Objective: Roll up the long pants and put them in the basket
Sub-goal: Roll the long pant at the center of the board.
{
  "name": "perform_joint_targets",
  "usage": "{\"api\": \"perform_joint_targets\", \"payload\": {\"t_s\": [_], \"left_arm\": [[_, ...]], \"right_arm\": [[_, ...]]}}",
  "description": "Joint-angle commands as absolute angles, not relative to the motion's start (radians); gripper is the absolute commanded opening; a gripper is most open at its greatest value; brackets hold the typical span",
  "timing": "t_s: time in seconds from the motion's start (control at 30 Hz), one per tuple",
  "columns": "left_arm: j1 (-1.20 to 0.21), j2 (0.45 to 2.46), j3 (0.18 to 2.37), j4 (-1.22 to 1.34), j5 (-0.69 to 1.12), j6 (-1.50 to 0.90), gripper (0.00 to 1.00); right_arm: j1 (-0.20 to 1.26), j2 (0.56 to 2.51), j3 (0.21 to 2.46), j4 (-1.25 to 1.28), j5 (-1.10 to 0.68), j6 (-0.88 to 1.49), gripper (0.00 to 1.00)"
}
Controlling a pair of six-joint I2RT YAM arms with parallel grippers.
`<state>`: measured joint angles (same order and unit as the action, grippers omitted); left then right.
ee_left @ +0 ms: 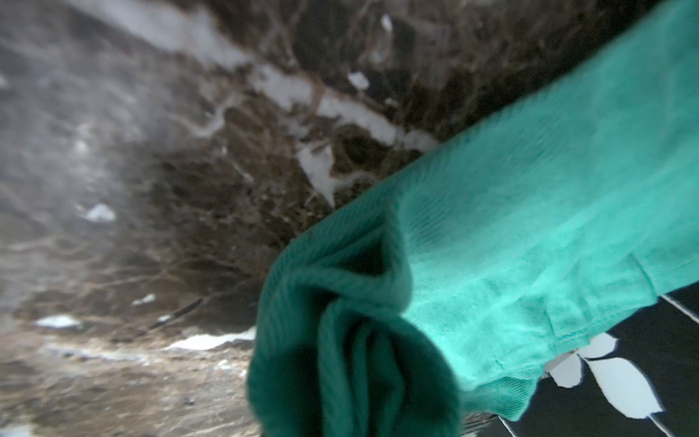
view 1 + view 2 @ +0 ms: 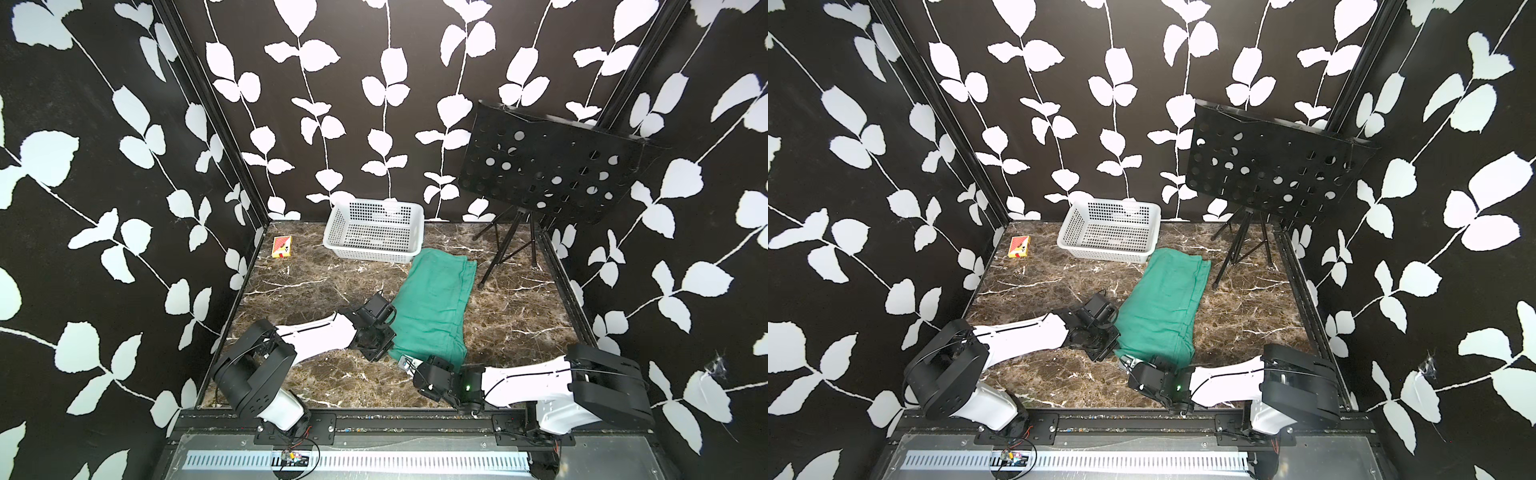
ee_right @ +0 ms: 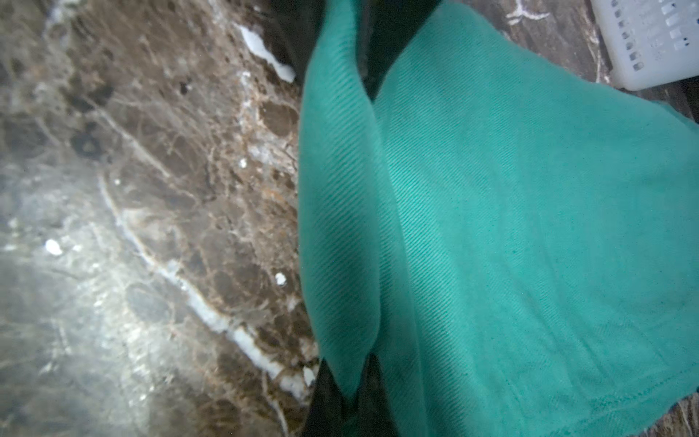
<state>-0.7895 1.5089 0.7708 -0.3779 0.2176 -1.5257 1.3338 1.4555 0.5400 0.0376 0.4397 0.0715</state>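
As your left gripper (image 2: 384, 352) and right gripper (image 2: 406, 362) each pinch the near end of the long pants (image 2: 432, 303), you appear to be starting the roll. Next, turn that edge over evenly, away from you.

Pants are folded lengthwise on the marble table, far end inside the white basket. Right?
Not quite. The long pants lie folded on the table, but their far end stops just outside the white basket, by its near corner, not inside. Both top views show it.
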Motion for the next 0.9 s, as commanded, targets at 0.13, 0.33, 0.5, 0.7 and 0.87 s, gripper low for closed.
{"api": "perform_joint_targets", "payload": {"t_s": [0.13, 0.33, 0.5, 0.7, 0.87], "left_arm": [[-0.784, 1.333, 0.751, -0.408, 0.072, -1.493, 0.61], [-0.779, 1.223, 0.719, -0.400, 0.058, -1.319, 0.65], [-0.777, 1.107, 0.631, -0.344, 0.031, -1.278, 0.64], [-0.777, 1.155, 0.577, -0.216, 0.151, -1.259, 0.64], [-0.778, 1.255, 0.602, -0.169, 0.196, -1.256, 0.67]], "right_arm": [[1.177, 1.341, 0.539, 0.023, 0.180, 0.300, 0.00], [0.988, 1.336, 0.549, 0.048, -0.214, 0.405, 0.00], [0.857, 1.386, 0.595, 0.000, -0.459, 0.434, 0.00], [0.753, 1.510, 0.673, -0.090, -0.664, 0.439, 0.00], [0.703, 1.540, 0.698, -0.115, -0.686, 0.459, 0.00]]}}
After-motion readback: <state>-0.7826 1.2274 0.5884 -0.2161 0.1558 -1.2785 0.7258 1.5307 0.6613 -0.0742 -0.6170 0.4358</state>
